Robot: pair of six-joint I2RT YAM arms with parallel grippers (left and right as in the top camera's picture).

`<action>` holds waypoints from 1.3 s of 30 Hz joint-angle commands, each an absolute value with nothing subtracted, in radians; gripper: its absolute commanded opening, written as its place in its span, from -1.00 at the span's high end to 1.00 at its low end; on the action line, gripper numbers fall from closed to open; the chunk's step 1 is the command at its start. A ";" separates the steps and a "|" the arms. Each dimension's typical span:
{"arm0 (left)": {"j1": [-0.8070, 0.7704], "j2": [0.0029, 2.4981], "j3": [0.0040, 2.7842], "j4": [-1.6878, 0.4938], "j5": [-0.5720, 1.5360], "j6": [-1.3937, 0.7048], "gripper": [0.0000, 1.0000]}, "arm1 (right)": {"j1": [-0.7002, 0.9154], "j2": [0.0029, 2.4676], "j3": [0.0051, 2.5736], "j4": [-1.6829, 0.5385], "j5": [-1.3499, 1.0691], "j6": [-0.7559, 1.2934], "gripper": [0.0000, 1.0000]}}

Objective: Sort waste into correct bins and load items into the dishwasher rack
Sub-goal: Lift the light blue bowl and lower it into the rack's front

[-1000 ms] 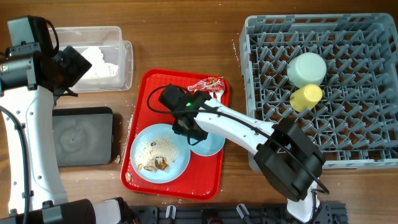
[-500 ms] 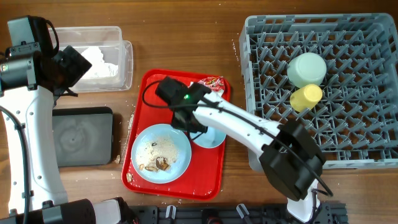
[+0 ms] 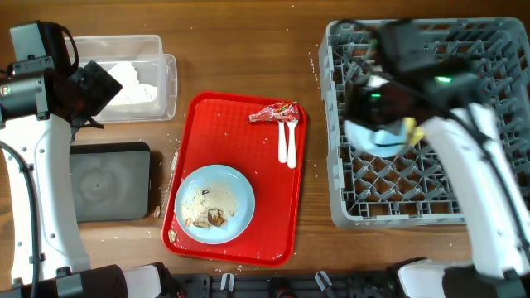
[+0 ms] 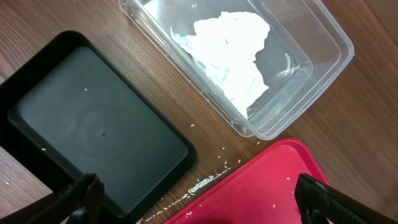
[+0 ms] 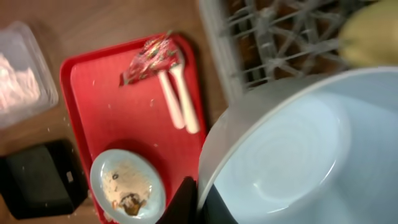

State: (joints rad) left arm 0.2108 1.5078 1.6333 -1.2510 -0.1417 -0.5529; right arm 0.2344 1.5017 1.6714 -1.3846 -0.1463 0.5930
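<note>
Your right gripper (image 5: 199, 202) is clamped on the rim of the smaller light blue bowl (image 5: 292, 155), holding it over the grey dishwasher rack (image 3: 489, 199). Your left gripper (image 4: 199, 198) hangs wide open above the black tray (image 4: 93, 130) and the clear tub (image 4: 311, 68) of napkins (image 4: 233, 43). The red wrapper (image 3: 273, 112) lies on the red serving tray (image 3: 224, 124); its print is too blurred to read.

Serving tray (image 3: 224, 132) centre: plate (image 3: 214, 203) front, wrapper (image 3: 273, 112) and cutlery (image 3: 286, 142) back. Tub (image 3: 157, 79) behind shallow bin (image 3: 108, 182), left. Rack (image 3: 497, 50) right; bowl (image 3: 371, 136) in my right gripper (image 5: 198, 200) above it.
</note>
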 commanded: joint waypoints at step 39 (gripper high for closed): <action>0.214 1.505 1.633 -1.250 -0.150 -0.562 -1.00 | -0.424 1.506 1.023 -1.347 -1.105 -0.348 0.91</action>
State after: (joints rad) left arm 0.2108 1.5078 1.6333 -1.2510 -0.1417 -0.5529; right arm -0.4210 1.4754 1.0420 -1.3602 -1.1221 -0.3202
